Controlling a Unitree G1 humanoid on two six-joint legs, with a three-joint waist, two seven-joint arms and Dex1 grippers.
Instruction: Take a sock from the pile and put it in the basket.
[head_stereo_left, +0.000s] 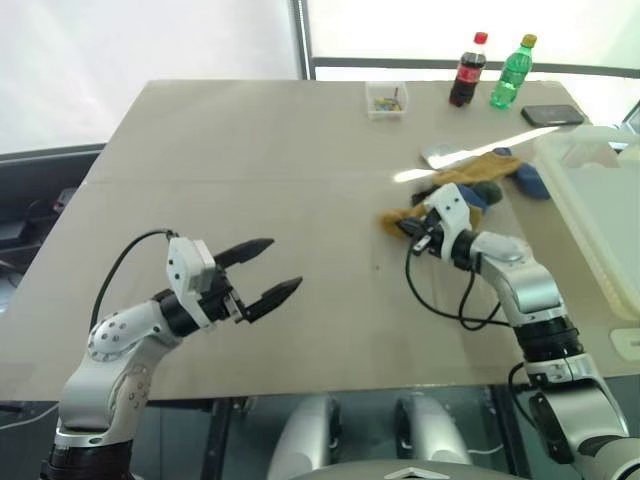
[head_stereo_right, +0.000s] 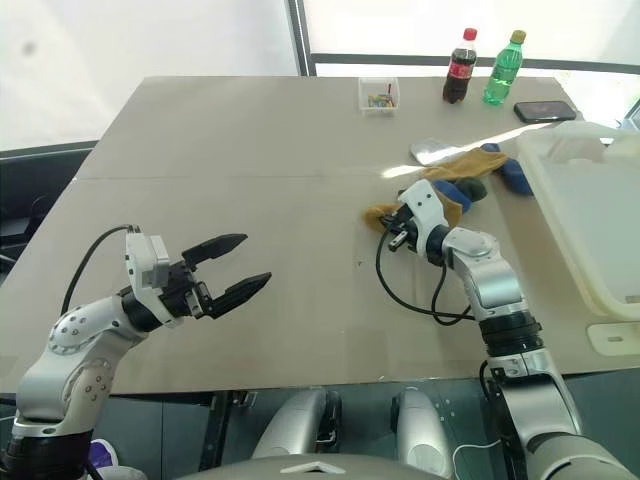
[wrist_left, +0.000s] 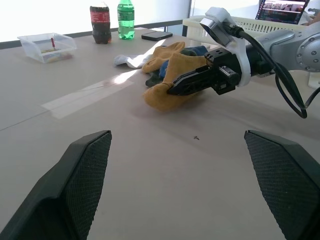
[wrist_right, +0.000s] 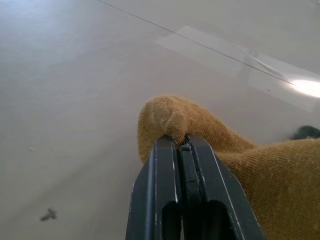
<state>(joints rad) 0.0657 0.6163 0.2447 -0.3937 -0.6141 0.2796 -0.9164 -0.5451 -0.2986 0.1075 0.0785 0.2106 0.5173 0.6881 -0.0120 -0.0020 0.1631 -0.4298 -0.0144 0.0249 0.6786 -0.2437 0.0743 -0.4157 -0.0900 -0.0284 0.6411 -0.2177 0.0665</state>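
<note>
The pile (head_stereo_left: 487, 178) of mustard, blue and dark socks lies on the table's right side, beside the basket (head_stereo_left: 600, 205), a big whitish bin at the right edge. My right gripper (wrist_right: 179, 141) is shut on a fold of the mustard yellow sock (head_stereo_left: 393, 217), which trails from the pile's left side and rests low on the tabletop. The left wrist view shows the same grip, with the right gripper (wrist_left: 173, 90) in front of the mustard yellow sock (wrist_left: 162, 95). My left gripper (head_stereo_left: 283, 264) hovers open over the front left of the table, holding nothing.
At the table's far edge stand a cola bottle (head_stereo_left: 467, 70), a green bottle (head_stereo_left: 513, 72), a dark phone (head_stereo_left: 551, 115) and a small clear box (head_stereo_left: 386, 100) of colourful bits. A black cable loops under my right wrist.
</note>
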